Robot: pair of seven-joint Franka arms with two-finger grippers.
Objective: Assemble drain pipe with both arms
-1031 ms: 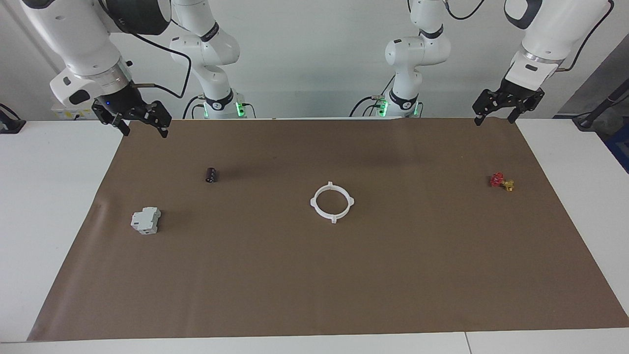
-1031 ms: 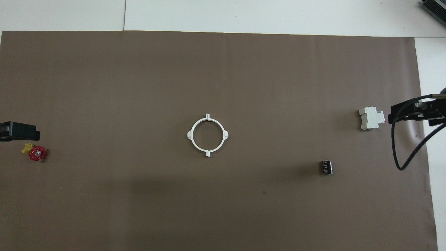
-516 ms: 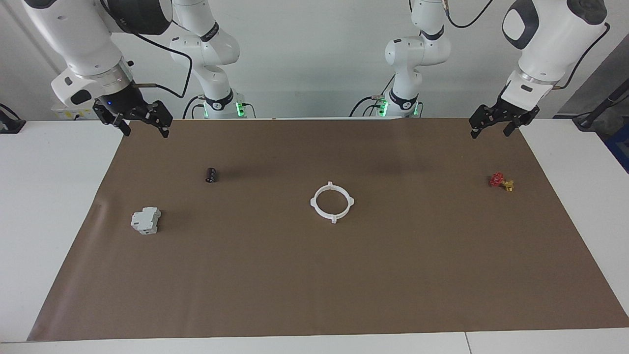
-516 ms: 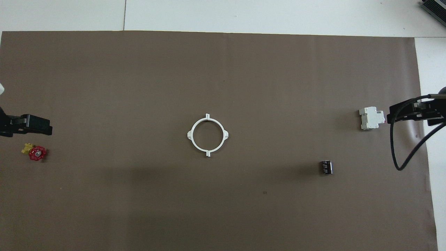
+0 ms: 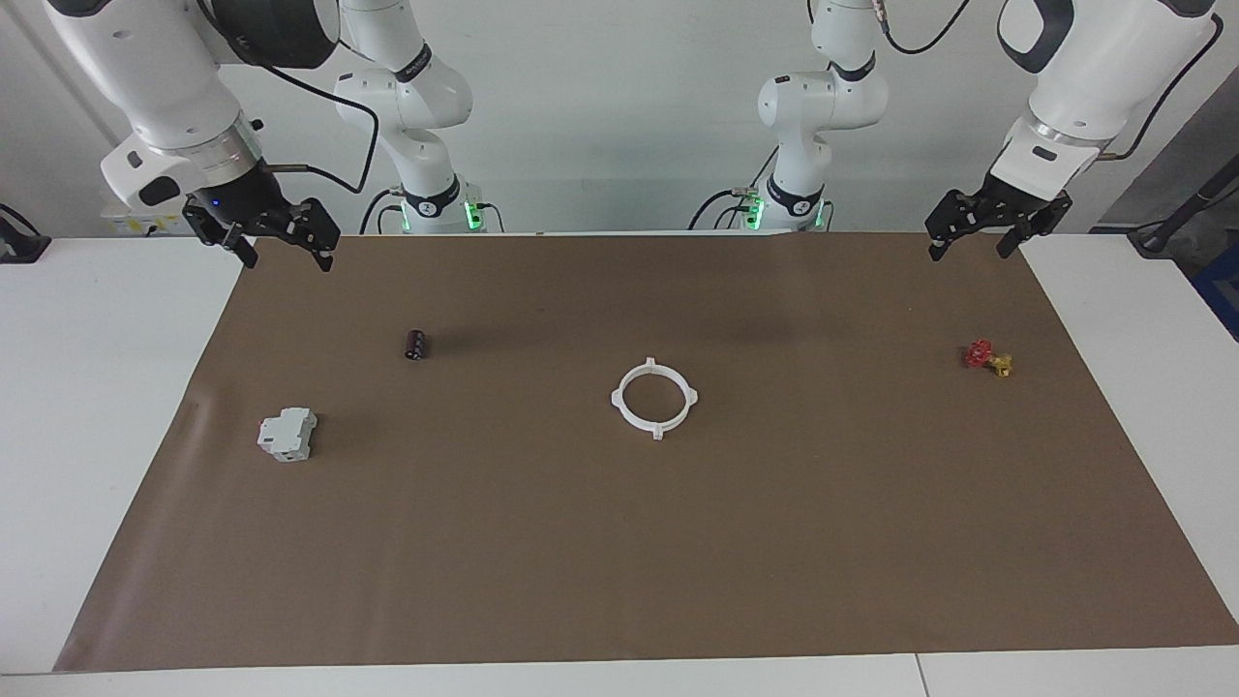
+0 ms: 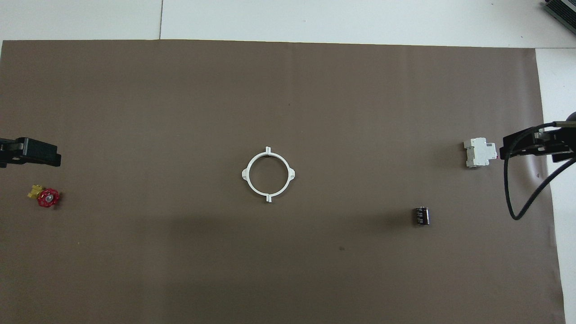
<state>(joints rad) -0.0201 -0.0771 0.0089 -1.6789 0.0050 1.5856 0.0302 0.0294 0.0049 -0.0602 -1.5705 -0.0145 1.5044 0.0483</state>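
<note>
while both arms hang raised w/ jaws wide & empty, left gripper (image 5: 970,239) over the mat's left end, right gripper (image 5: 287,251) likewise at its own end, a black cylinder (image 5: 416,345) lies nearest the robots. then red-yellow piece (image 5: 988,358), then ring (image 5: 654,398) closed, flat, mid-mat, nothing touching it. grey block (image 5: 287,434) lies farthest.

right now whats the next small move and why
Probably none beyond parking both arms. The drain pipe already lies as one closed ring mid-mat, its halves apparently joined. The left pincer and right pincer hang open and empty over the mat's opposite side ends, touching nothing.
</note>
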